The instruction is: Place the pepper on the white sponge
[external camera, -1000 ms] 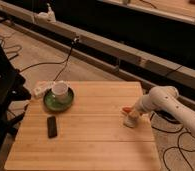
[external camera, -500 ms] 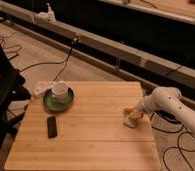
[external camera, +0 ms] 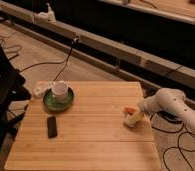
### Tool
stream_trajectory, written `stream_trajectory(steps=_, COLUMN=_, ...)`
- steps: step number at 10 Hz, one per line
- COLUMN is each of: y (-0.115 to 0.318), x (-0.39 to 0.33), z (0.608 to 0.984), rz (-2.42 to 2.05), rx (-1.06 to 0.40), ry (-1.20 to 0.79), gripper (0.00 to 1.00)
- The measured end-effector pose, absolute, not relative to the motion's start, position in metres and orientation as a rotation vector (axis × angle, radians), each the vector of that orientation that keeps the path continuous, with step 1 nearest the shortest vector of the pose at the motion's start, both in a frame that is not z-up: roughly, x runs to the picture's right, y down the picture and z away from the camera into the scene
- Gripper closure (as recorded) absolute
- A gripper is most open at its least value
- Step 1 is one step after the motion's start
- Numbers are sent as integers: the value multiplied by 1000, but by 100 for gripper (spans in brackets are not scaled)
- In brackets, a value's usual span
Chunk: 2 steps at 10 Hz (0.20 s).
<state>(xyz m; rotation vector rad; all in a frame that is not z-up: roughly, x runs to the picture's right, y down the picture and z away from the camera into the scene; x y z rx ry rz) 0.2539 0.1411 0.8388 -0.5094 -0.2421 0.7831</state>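
The white sponge (external camera: 132,119) lies near the right edge of the wooden table (external camera: 91,135). A small orange-red pepper (external camera: 129,110) sits at the sponge's upper edge, touching or just above it. My gripper (external camera: 137,113) is at the end of the white arm (external camera: 173,105) that reaches in from the right, right at the pepper and sponge. The fingers are hidden against the sponge and the arm.
A green plate (external camera: 57,100) with a white cup (external camera: 60,90) on it stands at the table's left rear. A black rectangular object (external camera: 52,126) lies in front of it. Cables run over the floor on the left and right. A dark frame stands at far left.
The arm has drawn back slightly to the right, away from the sponge; the pepper stays at the sponge's upper edge. Nothing else has moved.
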Motion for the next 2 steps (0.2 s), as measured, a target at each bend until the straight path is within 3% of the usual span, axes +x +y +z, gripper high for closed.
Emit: stream_trajectory(steps=2, y=120, x=270, z=824, rz=812, rx=-446, ry=-263, gripper=26)
